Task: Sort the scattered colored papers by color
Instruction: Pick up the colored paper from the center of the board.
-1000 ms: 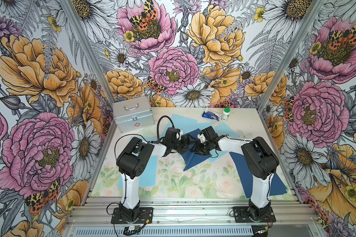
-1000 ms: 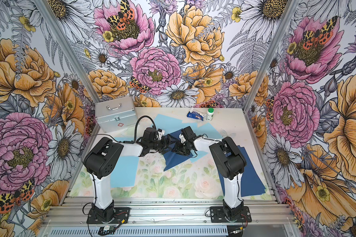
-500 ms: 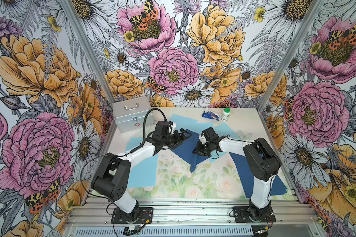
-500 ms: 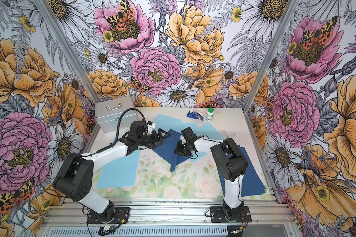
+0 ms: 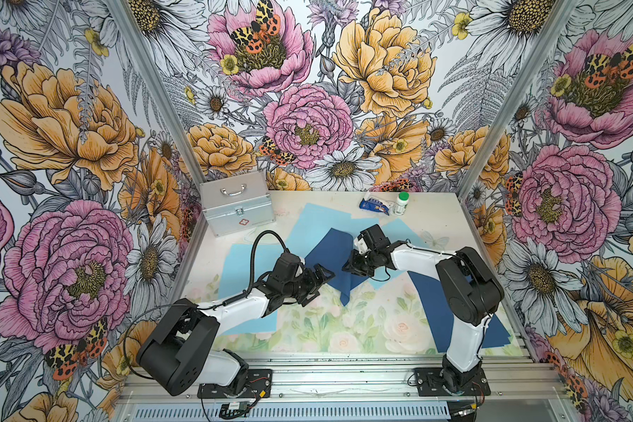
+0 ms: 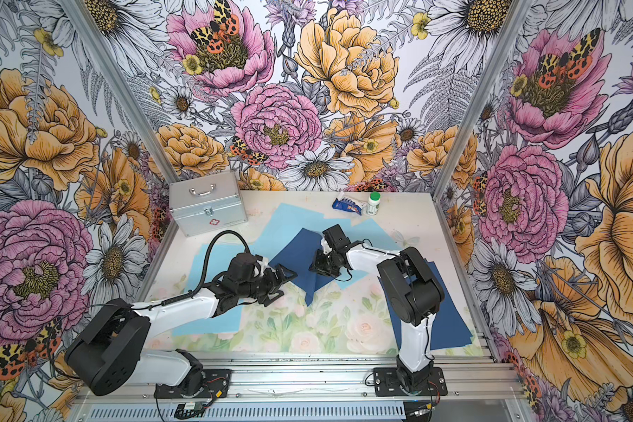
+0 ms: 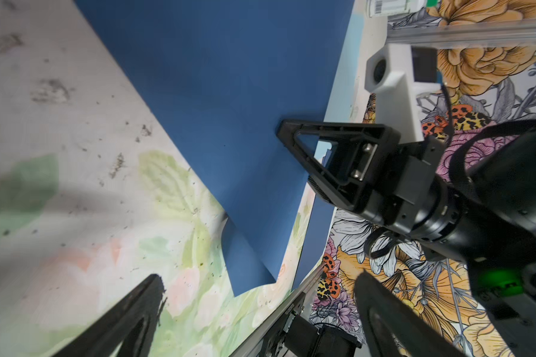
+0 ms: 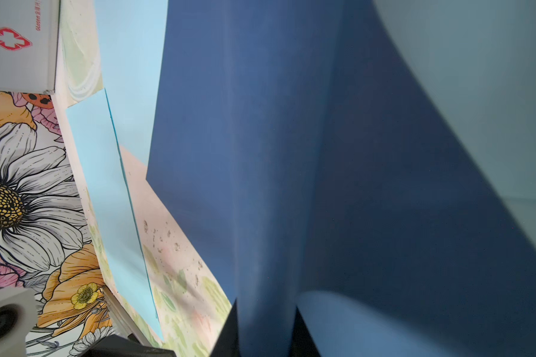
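Navy paper (image 5: 328, 255) beside silver case (image 5: 236, 204); sky-blue paper (image 5: 240, 263) nearer it; pale floral table (image 5: 344, 329).

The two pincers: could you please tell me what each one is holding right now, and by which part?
The right pincer is shut on the navy sheet, pinching a raised fold near its edge. The left pincer is open beside that sheet and holds nothing.

Silver case (image 8: 16, 46): red cross-shaped emblem on front, small red print beside it, illegible. White bottle (image 7: 390, 6): barcode label, digits unreadable.
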`<state>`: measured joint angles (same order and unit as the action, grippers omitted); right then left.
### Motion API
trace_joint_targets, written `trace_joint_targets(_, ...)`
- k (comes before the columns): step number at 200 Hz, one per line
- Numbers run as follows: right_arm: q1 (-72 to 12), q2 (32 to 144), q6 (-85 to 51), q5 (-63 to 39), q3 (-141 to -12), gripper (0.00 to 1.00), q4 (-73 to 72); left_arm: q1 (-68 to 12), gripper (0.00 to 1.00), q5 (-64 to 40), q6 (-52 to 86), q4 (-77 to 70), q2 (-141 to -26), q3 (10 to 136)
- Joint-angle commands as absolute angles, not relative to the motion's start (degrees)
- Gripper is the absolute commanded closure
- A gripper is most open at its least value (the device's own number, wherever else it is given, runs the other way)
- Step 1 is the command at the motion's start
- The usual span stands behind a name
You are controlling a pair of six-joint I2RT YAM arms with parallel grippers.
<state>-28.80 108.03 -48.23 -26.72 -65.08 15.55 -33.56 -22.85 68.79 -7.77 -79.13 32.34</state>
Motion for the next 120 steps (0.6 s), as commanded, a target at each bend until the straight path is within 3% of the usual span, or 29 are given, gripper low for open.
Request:
trace_joint_targets(1, -28.4, 104.9, -49.9, -27.3, -65.4, 0.79, 13.0, -34.9, 0.01, -19.9, 72.7, -16.0, -80.7, 31.6)
trace_joint_targets(43, -27.8, 100.7, -51.4, -28.1, -63.3, 0.81, 10.5, -37.3, 0.01, -20.0, 77.3, -26.0, -86.7, 30.6)
trace_joint_targets(120, -26.1, 97.2, -53.3, -29.8, -59.8, 0.84, 7.6, -36.8, 0.02, -16.2, 76.9, -30.4, -91.7, 30.4)
